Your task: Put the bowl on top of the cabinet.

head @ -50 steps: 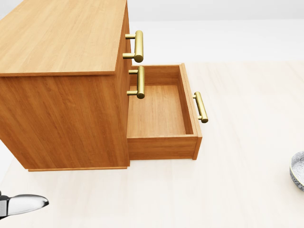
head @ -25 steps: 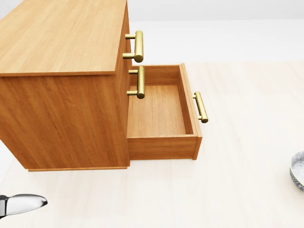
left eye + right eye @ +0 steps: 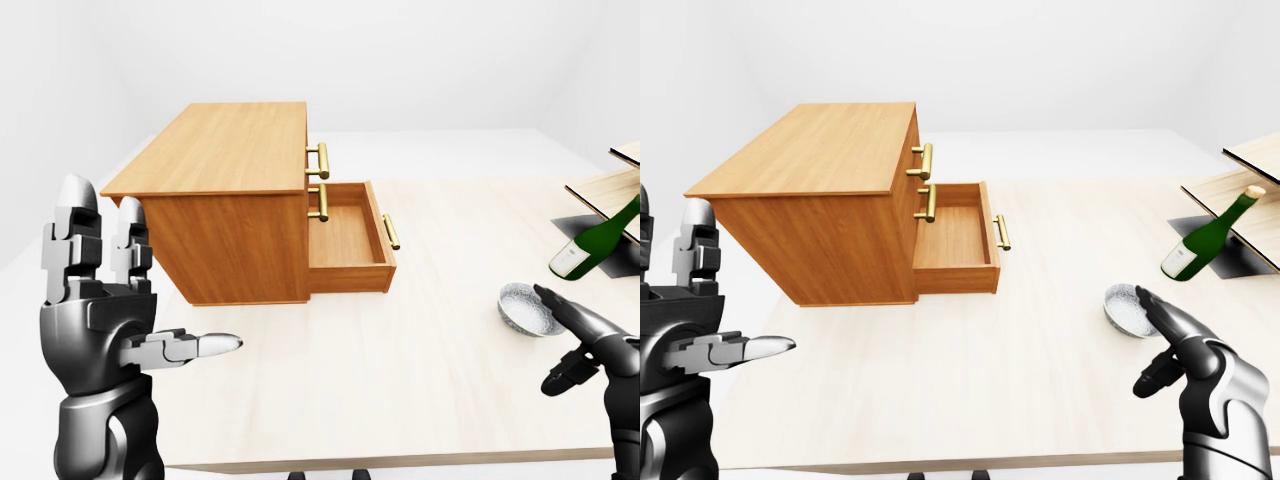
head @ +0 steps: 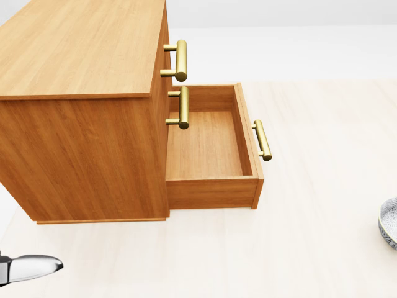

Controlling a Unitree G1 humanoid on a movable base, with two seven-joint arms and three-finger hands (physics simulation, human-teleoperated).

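In the left-eye view, your right robot hand (image 3: 585, 345) is open just below the bowl (image 3: 528, 307) at lower right, not gripping. A hasty close could nudge that small, round, pale bowl toward the leaning green glass bottle (image 3: 592, 241).

In the head view, the bowl is only a sliver at the right edge. The smooth wood cabinet (image 4: 80, 56) has a flat top, but its drawer (image 4: 211, 149) juts open, inviting a snag.

In the right-eye view, your left robot hand (image 3: 685, 330) stands open and empty at lower left; its finger spread is probably wide, though cropped. The bench (image 3: 1040, 360) is pale and matte.
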